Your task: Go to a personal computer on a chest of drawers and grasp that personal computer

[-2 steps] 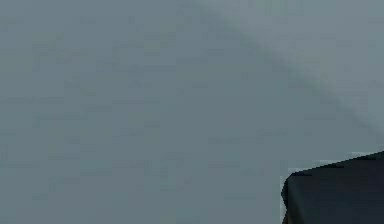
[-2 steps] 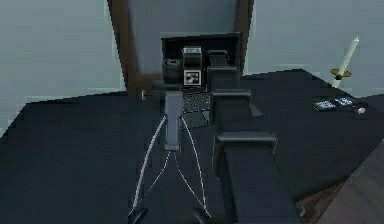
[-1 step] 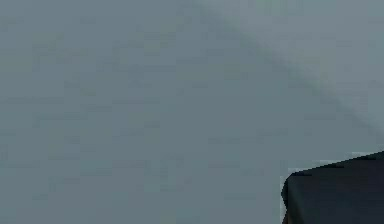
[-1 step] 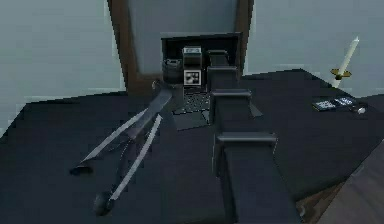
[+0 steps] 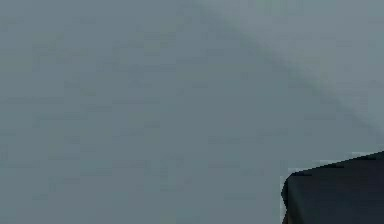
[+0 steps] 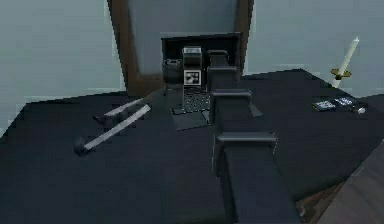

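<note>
Personal computer: a dark laptop (image 6: 222, 48) on the chest of drawers (image 6: 60, 170), at the far side of its dark top and in front of a brown door frame (image 6: 125, 50). The lid is raised and the base lies flat toward the robot.
Arm: the dark bar (image 6: 245, 150) reaches across the top to the laptop, with its white squares (image 6: 192, 75) in front of the lid.
Claw: its dark body (image 6: 172, 72) sits just left of the squares, by the laptop's left part. Whether it is released, clenched or grasping the laptop cannot be told, because the laptop rests on the top right behind it.
Step in hand: judged to be the grasp itself. The drive looks finished, with a corner of the chest of drawers (image 5: 340, 190) at the forward view's lower right, before a bare grey wall (image 5: 150, 100).
How to do it well: take the laptop at a thin edge, lid or base rim, rather than on a broad face. Bring the claw in level and slow so it does not push the machine toward the back. Trust the hold only once the laptop lifts clear of the top.
Handling: it is hinged and likely to fold or swing if held by the lid alone, so lift gently.
Neighbours: a candle (image 6: 347, 58) and small dark items (image 6: 335, 102) are well to the right. None crowd the reach.
Risk: sliding the laptop instead of gripping it.
</note>
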Tool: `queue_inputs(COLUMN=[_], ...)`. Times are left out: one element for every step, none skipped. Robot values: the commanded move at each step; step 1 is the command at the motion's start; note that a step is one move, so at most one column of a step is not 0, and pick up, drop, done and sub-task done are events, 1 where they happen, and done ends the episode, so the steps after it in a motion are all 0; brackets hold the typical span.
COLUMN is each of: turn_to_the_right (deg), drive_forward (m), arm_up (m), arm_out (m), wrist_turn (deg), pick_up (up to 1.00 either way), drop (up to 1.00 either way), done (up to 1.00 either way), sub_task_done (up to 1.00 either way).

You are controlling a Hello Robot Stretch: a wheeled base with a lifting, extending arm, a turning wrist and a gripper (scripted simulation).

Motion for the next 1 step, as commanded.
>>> queue_inputs(turn_to_the_right=[0.0], drive_forward=[0.00], arm_up=[0.00], arm_out=[0.00], wrist_turn=[45.0], pick_up=[0.00], drop=[0.00], done=[0.00], sub_task_done=[0.00])
